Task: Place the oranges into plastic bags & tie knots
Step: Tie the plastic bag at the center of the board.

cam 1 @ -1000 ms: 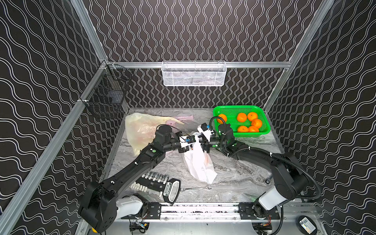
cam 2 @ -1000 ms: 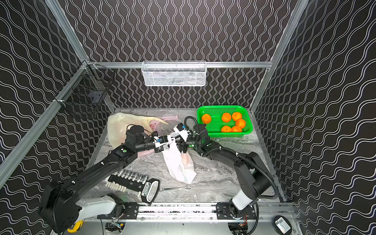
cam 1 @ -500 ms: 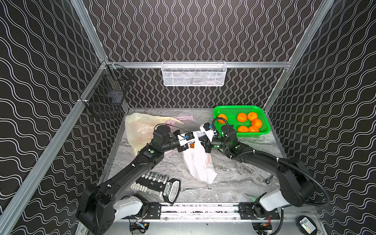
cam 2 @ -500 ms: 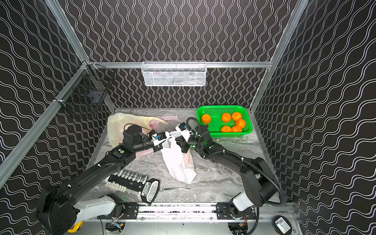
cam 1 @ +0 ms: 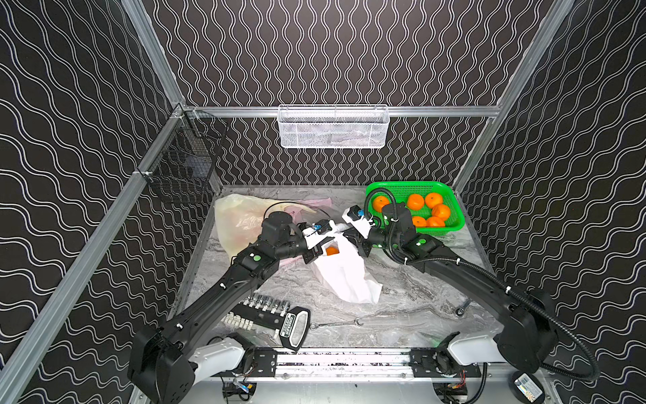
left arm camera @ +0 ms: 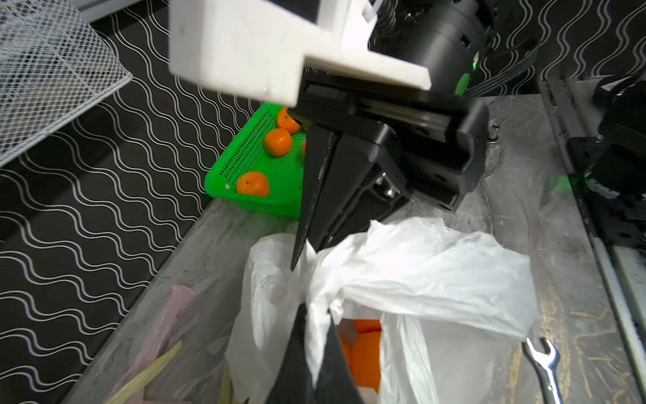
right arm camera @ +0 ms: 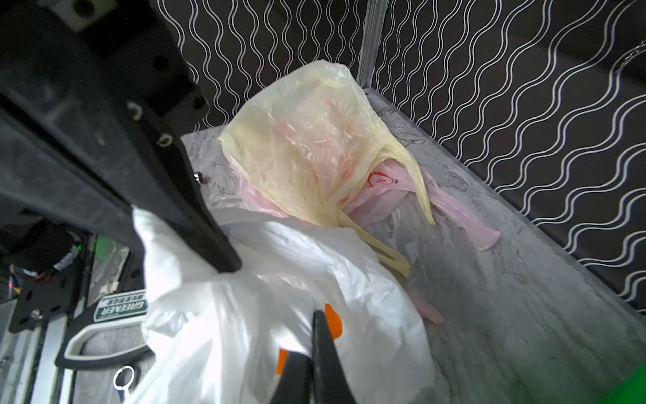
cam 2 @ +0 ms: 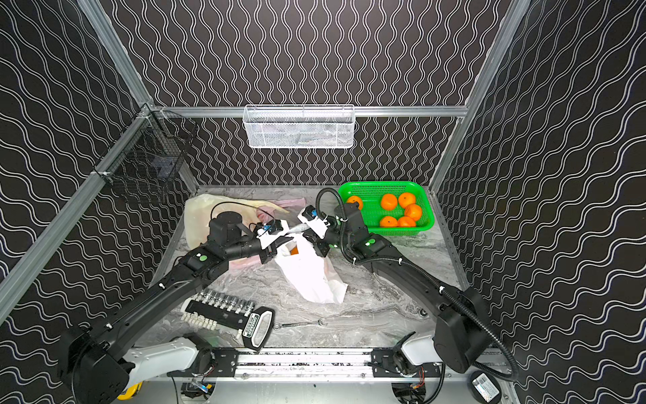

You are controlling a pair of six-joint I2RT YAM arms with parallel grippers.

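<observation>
Left of the green basket (cam 1: 444, 231), my right tool (left arm camera: 300, 252) now clamps the white bag (cam 1: 344, 276) beside it, left tool (right arm camera: 222, 257) clamping too; oranges (cam 1: 331, 250) sit inside, so knotting handles seems next.

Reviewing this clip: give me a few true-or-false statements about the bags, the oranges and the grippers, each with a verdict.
1. The left gripper and the right gripper are both shut on the white bag. True.
2. The white bag is empty. False: an orange shows inside it.
3. Oranges lie in the green basket. True.
4. The yellowish bag lies under the pink bag. False: it lies on top of the pink bag.
</observation>
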